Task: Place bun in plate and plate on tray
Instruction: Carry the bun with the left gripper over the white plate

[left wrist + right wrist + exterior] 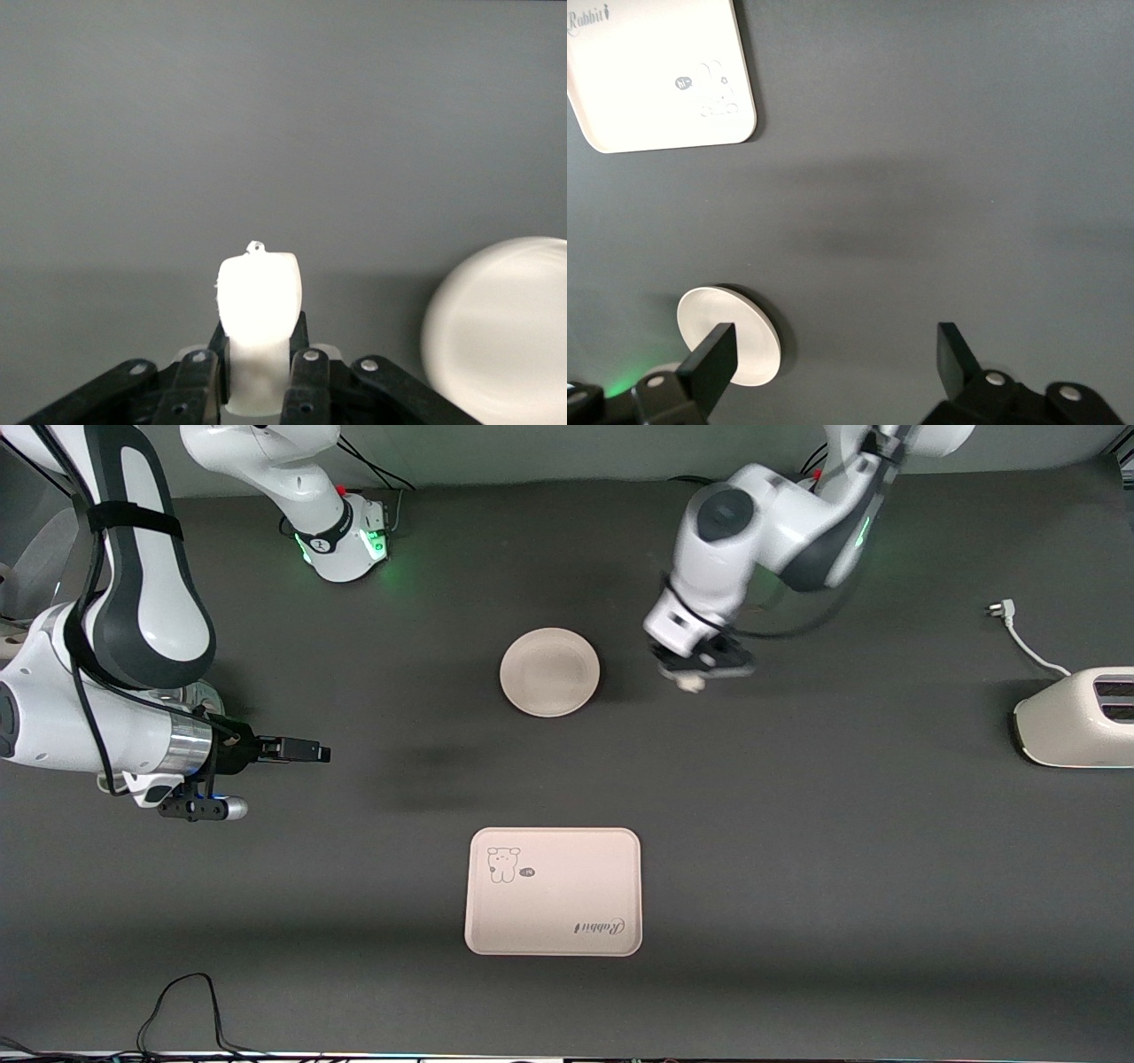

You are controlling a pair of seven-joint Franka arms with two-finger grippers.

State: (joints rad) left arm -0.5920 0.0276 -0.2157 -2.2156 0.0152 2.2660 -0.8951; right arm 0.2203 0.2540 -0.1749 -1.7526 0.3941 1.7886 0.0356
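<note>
I have the left pincer (702, 671) clamped on the bun (258, 297) just beside the plate (549, 672); releasing short would miss the plate. My right pincer (306, 751) waits open, well apart

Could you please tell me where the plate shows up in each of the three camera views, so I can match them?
Front view: the plate sits empty on the dark table, beside the left gripper holding the bun.
Left wrist view: the plate's rim shows at the edge, beside the gripped bun.
Right wrist view: the plate shows at the lower left, below the tray.
Shared landmark: the tray.
</note>
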